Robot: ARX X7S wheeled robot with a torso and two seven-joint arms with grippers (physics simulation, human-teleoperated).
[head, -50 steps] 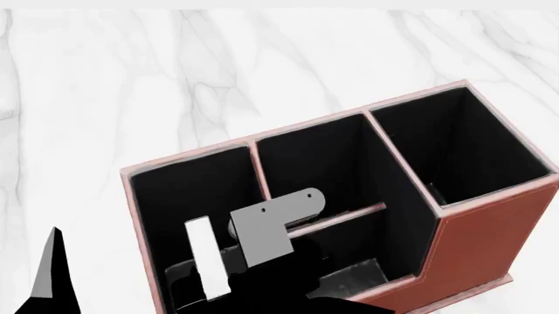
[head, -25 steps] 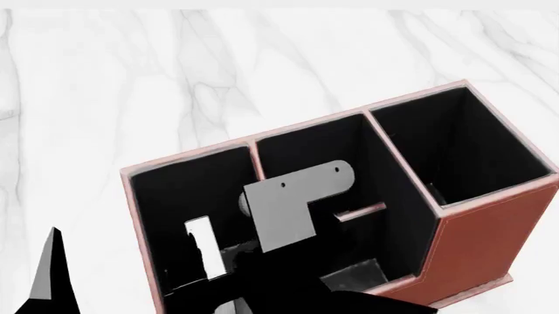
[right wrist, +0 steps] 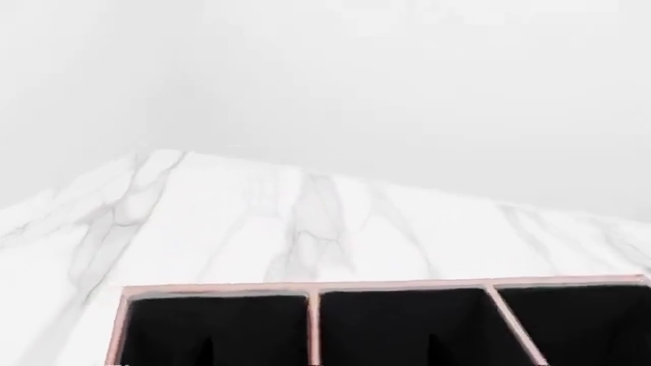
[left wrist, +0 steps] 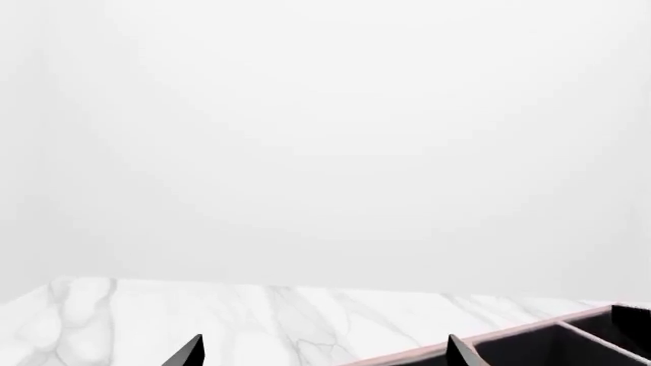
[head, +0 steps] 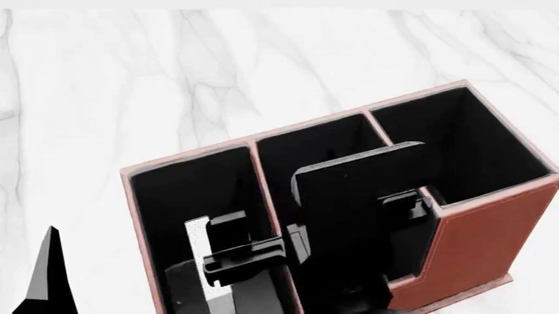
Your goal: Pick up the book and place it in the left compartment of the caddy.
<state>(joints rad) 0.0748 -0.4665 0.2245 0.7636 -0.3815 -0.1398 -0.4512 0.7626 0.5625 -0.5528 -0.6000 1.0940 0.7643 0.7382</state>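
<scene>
The reddish-brown caddy (head: 489,235) stands on the marble table. The black book with its white page edge (head: 198,252) stands upright inside the left compartment (head: 175,196), near its front end. My right gripper (head: 328,222) hovers over the caddy's middle bays, open and empty, apart from the book. In the right wrist view its dark fingertips spread wide (right wrist: 319,358) before the caddy's far rim (right wrist: 386,287). My left gripper (head: 48,275) is open and empty, low and left of the caddy. The left wrist view shows its tips apart (left wrist: 323,354) and a caddy corner (left wrist: 529,332).
White marble table (head: 175,78) lies around the caddy on the left and far sides. The tall square bay (head: 472,144) is at the caddy's right end. My right arm hides the middle bays and their crossbar.
My right arm has risen and turned over the caddy's middle, so its grey bracket now shows as a black plate. The book stays in the left compartment. The left gripper has not moved.
</scene>
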